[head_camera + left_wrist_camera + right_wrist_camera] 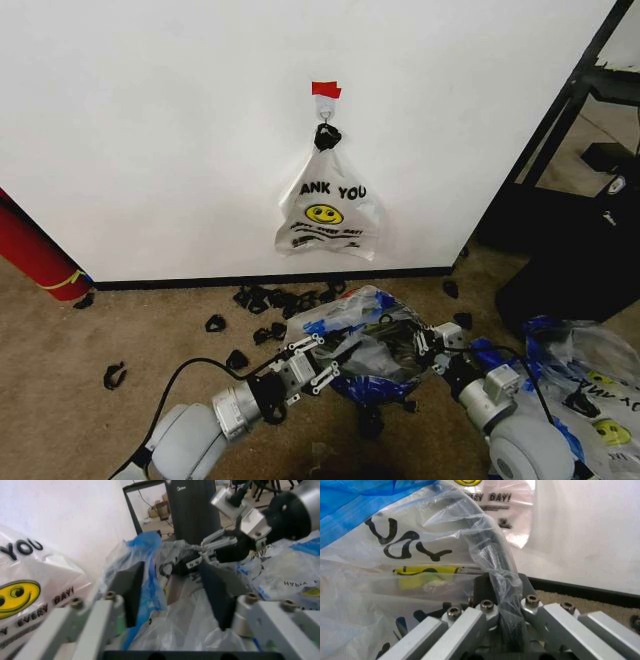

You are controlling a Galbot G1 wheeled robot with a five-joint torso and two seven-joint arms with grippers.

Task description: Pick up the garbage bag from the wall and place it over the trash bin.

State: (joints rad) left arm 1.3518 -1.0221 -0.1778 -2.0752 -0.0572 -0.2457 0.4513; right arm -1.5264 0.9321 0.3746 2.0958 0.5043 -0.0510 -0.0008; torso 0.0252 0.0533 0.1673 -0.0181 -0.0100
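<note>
Translucent garbage bag [420, 573] pinched between right fingers [470, 624].

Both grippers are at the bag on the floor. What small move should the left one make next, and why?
Probably close the left gripper. Its pads stand apart, with the blue edge of the garbage bag between them, not yet pinched. The right gripper is clamped on a fold of film at the opposite side. A second grip would likely let the mouth be spread.
</note>
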